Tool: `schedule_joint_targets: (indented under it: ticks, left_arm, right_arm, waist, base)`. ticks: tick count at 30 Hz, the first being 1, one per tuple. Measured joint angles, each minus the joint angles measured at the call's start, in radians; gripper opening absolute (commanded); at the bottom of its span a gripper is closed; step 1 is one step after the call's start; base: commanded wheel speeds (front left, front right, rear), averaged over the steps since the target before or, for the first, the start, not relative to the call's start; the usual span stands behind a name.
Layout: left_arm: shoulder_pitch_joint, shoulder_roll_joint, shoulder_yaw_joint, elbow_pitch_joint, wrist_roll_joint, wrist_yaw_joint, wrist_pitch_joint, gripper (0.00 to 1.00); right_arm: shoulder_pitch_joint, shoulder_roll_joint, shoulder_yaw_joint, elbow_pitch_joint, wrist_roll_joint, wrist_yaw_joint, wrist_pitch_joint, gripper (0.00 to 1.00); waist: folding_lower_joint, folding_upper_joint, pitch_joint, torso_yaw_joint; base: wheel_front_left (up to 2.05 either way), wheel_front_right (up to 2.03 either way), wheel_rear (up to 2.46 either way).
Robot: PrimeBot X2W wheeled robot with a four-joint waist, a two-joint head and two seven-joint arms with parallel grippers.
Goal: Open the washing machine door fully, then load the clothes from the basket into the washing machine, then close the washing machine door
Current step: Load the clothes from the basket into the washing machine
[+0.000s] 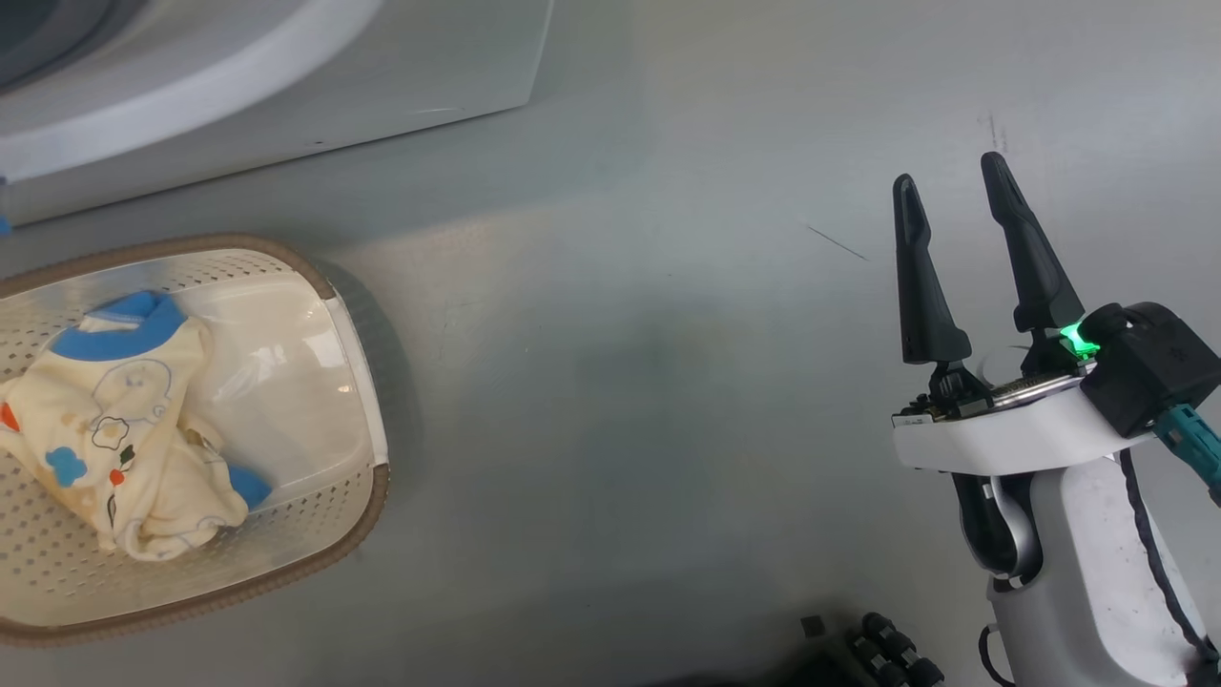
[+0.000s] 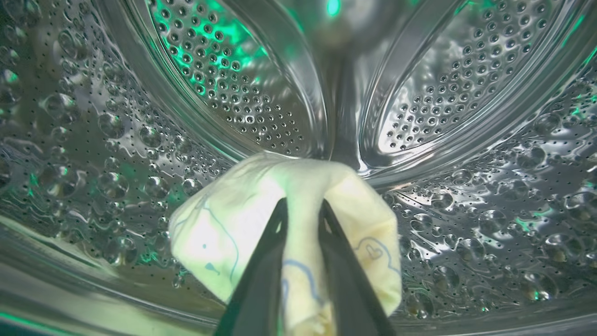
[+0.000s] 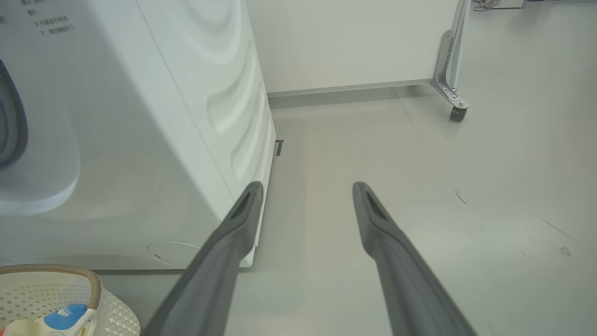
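Right now your left gripper (image 2: 303, 204) is deep in the drum (image 2: 466, 210), its two fingers drawn close on a fold of the cream garment (image 2: 224, 233). The cloth bunches over and around the tips and hangs just above the drum's lower wall, with the back of the drum straight ahead along the fingers. That is the relation that matters: the garment is well past the porthole and has steel below it, so I judge that letting go here would drop it inside the washer (image 1: 429, 67) rather than on the lip.

Your right gripper (image 1: 948, 172) is spread wide and holds nothing, standing over bare floor (image 1: 620, 382) on your right.

A second garment (image 1: 124, 429) lies in the basket (image 1: 377, 506) at your lower left, well apart from the right gripper. Its length runs roughly toward the washer, with the blue collar at the far end. The left arm is on the nearer side, so it is the likelier one for that pick. The door cannot be made out from here.
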Motion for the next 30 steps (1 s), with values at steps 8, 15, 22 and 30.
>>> schedule_joint_targets:
  ticks: [8, 15, 22, 30]
  left_arm:
    - [0.033, -0.010, 0.026, 0.026, -0.032, -0.010, -0.044, 1.00]
    - [0.079, -0.005, 0.028, 0.038, -0.034, -0.027, -0.127, 1.00]
    - [0.198, 0.014, 0.028, 0.063, -0.020, -0.035, -0.259, 1.00]
    - [0.328, -0.022, 0.026, 0.053, -0.020, -0.037, -0.319, 1.00]
  right_arm:
    - [-0.002, 0.000, 0.002, 0.013, 0.000, 0.000, 0.000, 1.00]
    - [-0.002, -0.001, -0.013, 0.018, 0.008, -0.001, 0.000, 1.00]
    - [-0.002, -0.001, -0.016, 0.031, 0.008, -0.008, 0.000, 1.00]
    - [0.004, -0.002, -0.026, 0.046, 0.006, -0.008, 0.000, 1.00]
  waist:
    - [0.0000, 0.0000, -0.031, 0.009]
    - [0.0000, 0.0000, -0.067, 0.013]
    - [0.0000, 0.0000, -0.107, 0.025]
    - [-0.0001, 0.0000, -0.166, 0.043]
  base:
    - [0.00, 0.00, 0.00]
    - [0.00, 0.00, 0.00]
    - [0.00, 0.00, 0.00]
    - [0.00, 0.00, 0.00]
